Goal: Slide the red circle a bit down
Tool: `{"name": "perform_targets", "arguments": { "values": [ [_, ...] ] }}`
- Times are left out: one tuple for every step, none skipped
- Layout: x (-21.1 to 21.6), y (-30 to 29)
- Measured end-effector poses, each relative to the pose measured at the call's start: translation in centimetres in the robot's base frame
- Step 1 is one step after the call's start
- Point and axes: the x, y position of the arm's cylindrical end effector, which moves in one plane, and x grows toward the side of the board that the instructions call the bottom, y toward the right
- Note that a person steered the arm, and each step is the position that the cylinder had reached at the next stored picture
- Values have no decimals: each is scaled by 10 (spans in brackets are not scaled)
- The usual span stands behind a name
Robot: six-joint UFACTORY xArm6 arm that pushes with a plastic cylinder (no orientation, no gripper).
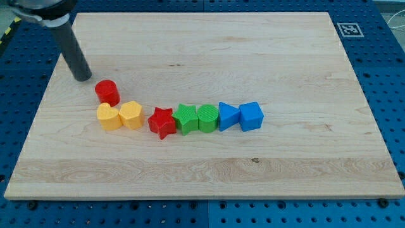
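One rod only, no pincer to open or close: my tip [83, 77] set just up-left of the red circle [107, 92], a small gap between, probably placed for a push toward the view's bottom. Directly below the red circle, touching or nearly so: yellow heart [109, 118] and yellow hexagon [131, 115], likely blocking. Further right of the red circle: red star [162, 122], green blocks [197, 118], blue blocks [240, 116].

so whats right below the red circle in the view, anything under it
Directly toward the view's bottom of the red circle sit the yellow heart and yellow hexagon. My tip is up-left of it. The wood beneath the circle is covered.
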Motion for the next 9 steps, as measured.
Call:
{"name": "perform_targets", "arguments": {
  "values": [
    [0,22],
    [6,39],
    [12,45],
    [6,46],
    [6,55],
    [6,61],
    [14,65],
    [22,66],
    [35,66]
  ]
}}
